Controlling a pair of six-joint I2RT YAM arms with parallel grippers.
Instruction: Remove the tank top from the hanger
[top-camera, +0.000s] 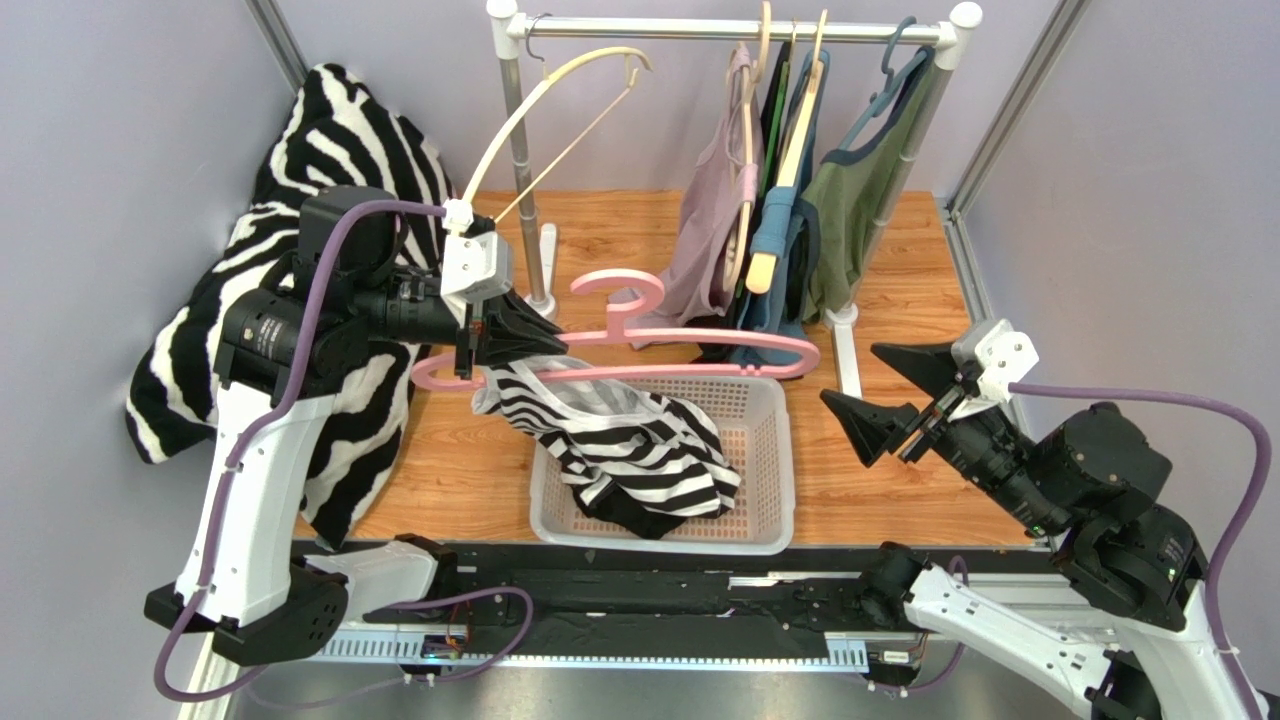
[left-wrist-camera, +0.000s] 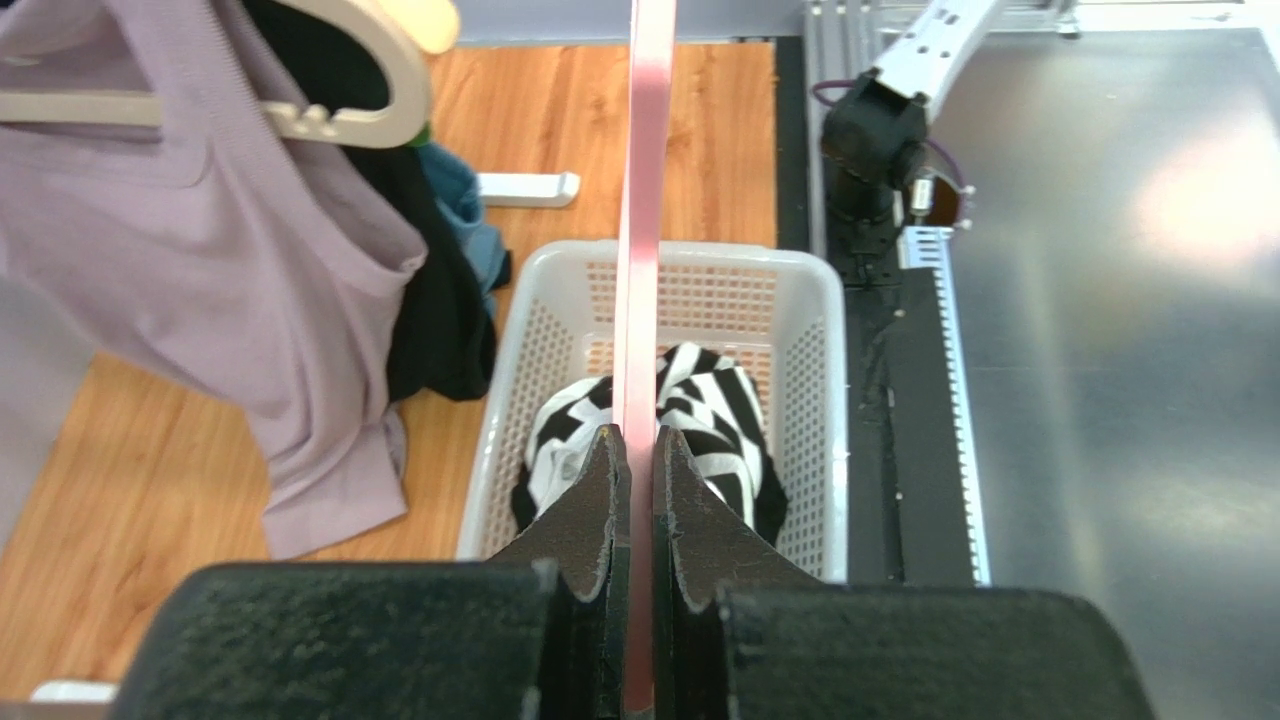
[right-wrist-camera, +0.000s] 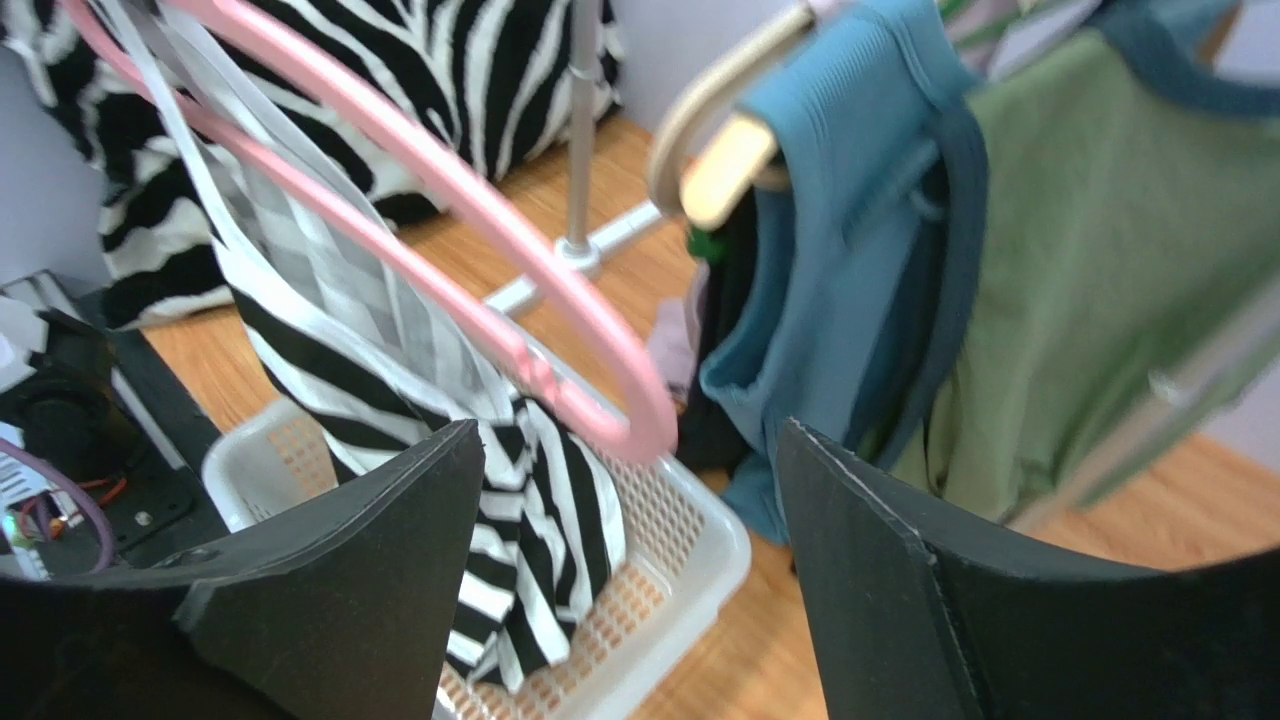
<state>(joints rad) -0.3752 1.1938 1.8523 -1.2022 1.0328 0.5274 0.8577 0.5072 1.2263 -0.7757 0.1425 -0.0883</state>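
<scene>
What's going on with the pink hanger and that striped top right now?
The left gripper is shut on the pink hanger near its left end, holding it above the white basket. The striped tank top hangs from the hanger by one strap, its lower part piled in the basket. The right gripper is open near the hanger's right end, holding nothing. The top is not yet off.

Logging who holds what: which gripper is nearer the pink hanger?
Left. The left gripper clamps the pink hanger; the right gripper is open beside its other end, not touching.
</scene>
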